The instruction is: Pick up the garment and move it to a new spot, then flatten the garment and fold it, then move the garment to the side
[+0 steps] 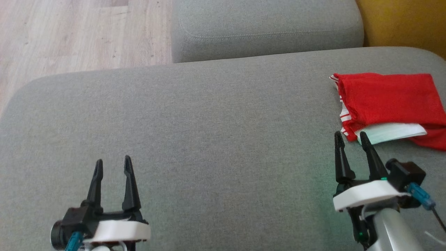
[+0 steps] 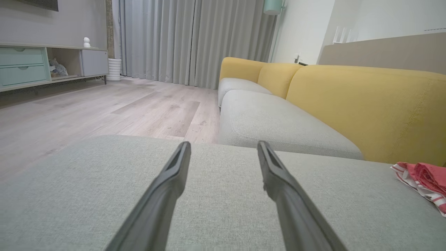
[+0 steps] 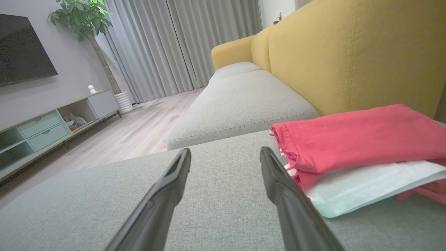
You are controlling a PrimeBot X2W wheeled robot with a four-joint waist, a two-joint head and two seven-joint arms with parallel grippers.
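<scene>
Two open grippers, both empty, fingers spread wide. Left gripper (image 1: 113, 159) over bare grey cushion (image 1: 209, 122), well apart from garment (image 1: 386, 97). Garment red, folded, at cushion's right side; right gripper (image 1: 350, 133) just beside it. Risk: right fingertip catches white layer (image 1: 393, 131), drags fold open; pinching top layer alone would unfold stack

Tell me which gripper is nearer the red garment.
Right. The right gripper is open just beside the red garment, fingertips at its near corner. The left gripper, also open, is far off across the grey cushion.
</scene>
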